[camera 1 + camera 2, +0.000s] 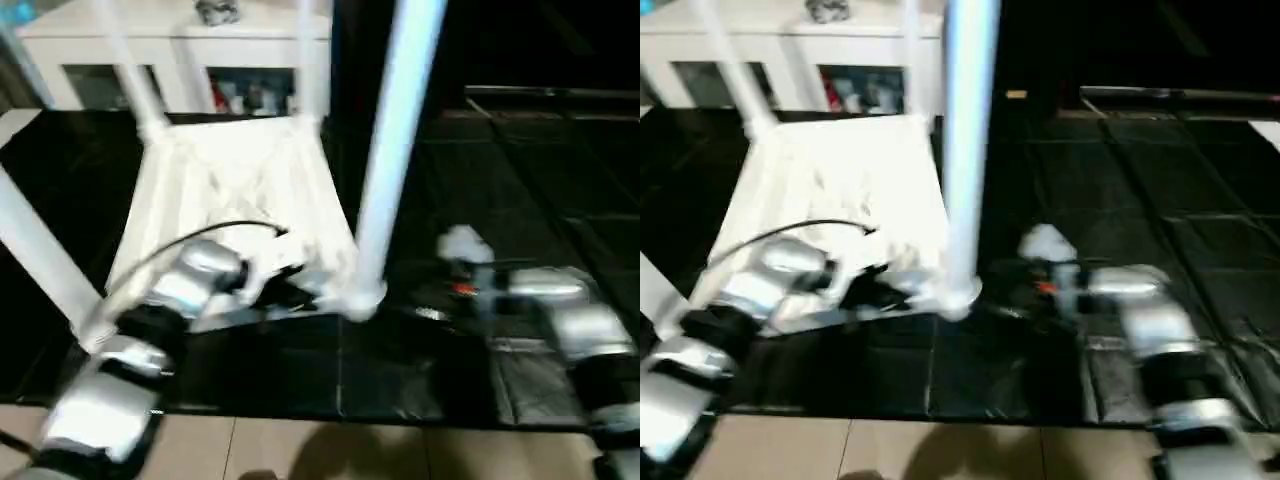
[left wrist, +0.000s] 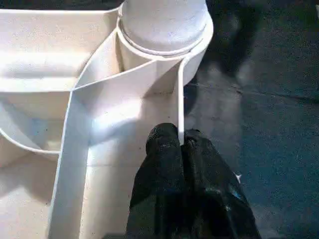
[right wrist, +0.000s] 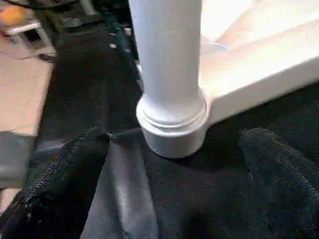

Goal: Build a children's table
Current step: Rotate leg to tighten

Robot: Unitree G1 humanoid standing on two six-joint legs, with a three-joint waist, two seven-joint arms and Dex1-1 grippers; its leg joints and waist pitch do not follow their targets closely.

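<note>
At the bottom of the head view the robot's two silver forearms are reaching up from the tan floor onto the black mat [image 1: 250, 380]. The left gripper [image 2: 180, 144], at lower left, is pinching the thin side wall of the upside-down table top [image 1: 235, 190], its two black fingers closed tight on that rim just below the near right corner socket. The right gripper [image 3: 172, 144], at lower right of the frame, is standing beside the same corner with its fingers spread wide on either side of the leg's base and touching nothing. Between the two arms, the near right leg [image 1: 395, 150] is rising upright out of its socket [image 3: 174, 137] toward the top of the frame, its collar looking fully seated. Farther back, at the upper left, another leg [image 1: 130, 70] is standing in the far left corner, one more [image 1: 310, 60] in the far right corner, and a fourth [image 1: 35, 250] is leaning at the left edge. Behind them a white cabinet [image 1: 180, 50] is crossing the top. By the look of it, the leg-fitting step is finishing; the next move likely calls for closing the right gripper on the near right leg's base while the left keeps holding the rim.
</note>
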